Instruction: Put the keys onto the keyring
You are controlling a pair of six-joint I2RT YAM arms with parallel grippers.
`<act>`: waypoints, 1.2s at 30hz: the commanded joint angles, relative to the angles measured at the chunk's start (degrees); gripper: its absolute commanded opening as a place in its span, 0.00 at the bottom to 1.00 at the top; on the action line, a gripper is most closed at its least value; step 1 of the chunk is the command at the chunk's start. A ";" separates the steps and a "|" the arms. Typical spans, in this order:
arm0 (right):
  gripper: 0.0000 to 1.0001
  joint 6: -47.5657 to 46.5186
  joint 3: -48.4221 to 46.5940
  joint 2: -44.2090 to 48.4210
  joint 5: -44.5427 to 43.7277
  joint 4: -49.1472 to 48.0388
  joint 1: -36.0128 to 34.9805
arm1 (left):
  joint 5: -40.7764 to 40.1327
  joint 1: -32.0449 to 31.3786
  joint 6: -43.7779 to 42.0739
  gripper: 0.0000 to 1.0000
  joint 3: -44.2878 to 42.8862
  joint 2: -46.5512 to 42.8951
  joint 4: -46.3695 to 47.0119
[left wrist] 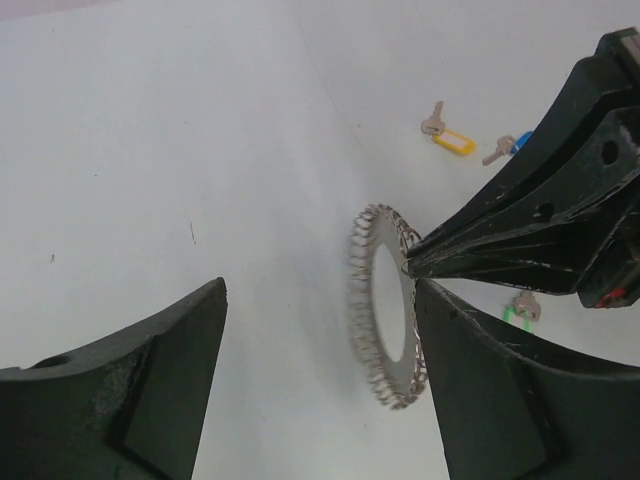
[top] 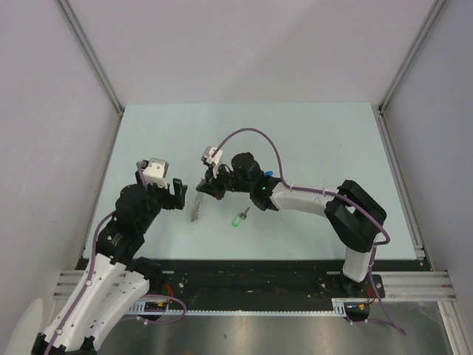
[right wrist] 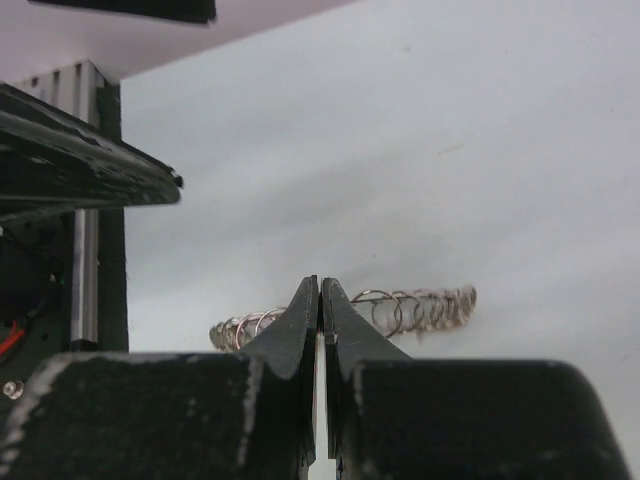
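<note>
Item, bench (top: 318, 140): pale, flat, carrying everything listed here. Item, my right tool (right wrist: 320, 300): jaws pressed together, pinching the keyring (left wrist: 358, 300) by one edge so it stands on edge, out in front of my left arm. Item, my left tool (left wrist: 318, 300): jaws wide, holding nothing, the ring just off its right-hand finger. Item, keys: a green-tagged key (top: 236, 220) lies on the bench near the ring, while a yellow-tagged key (left wrist: 445, 135) and a blue-tagged key (left wrist: 510, 147) lie farther off; none is on the ring. Handling note, my judgement: the step is steadying the ring for threading. The ring is floppy, so the right pinch should hold firm and level while the left tool closes gently on the opposite edge, without crushing the loops, leaving a gap free for a key. Not determinable: whether the ring's lower edge touches the bench; how many loops sit inside the pinch; any opening in the ring. The green key is half hidden behind my left tool's right-hand finger in the left wrist view; red or orange tags are not seen.
</note>
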State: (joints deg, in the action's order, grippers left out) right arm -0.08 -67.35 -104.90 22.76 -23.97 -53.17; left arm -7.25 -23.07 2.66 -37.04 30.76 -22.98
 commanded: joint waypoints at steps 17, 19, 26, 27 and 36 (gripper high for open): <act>0.00 13.17 11.09 25.88 11.33 -25.69 4.82 | 30.32 0.57 -0.28 0.78 2.15 -12.41 20.16; 0.00 12.91 13.38 28.96 12.04 -24.91 5.26 | 36.13 0.57 -0.28 0.78 0.84 -10.39 21.57; 0.00 9.31 17.43 37.22 14.67 -18.67 6.05 | 55.39 0.57 0.33 0.77 -4.79 1.04 26.23; 0.00 8.96 17.69 37.92 14.85 -17.27 6.06 | 57.67 0.57 0.59 0.76 -5.76 3.14 26.67; 0.00 8.78 20.94 41.62 15.38 -17.25 6.23 | 61.03 0.48 3.67 0.61 -6.56 8.17 32.47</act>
State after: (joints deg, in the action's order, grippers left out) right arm 8.99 -47.03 -64.97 37.43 -39.07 -47.22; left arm 48.88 -22.85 4.12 -41.85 38.54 4.23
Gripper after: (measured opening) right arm 0.017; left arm 0.655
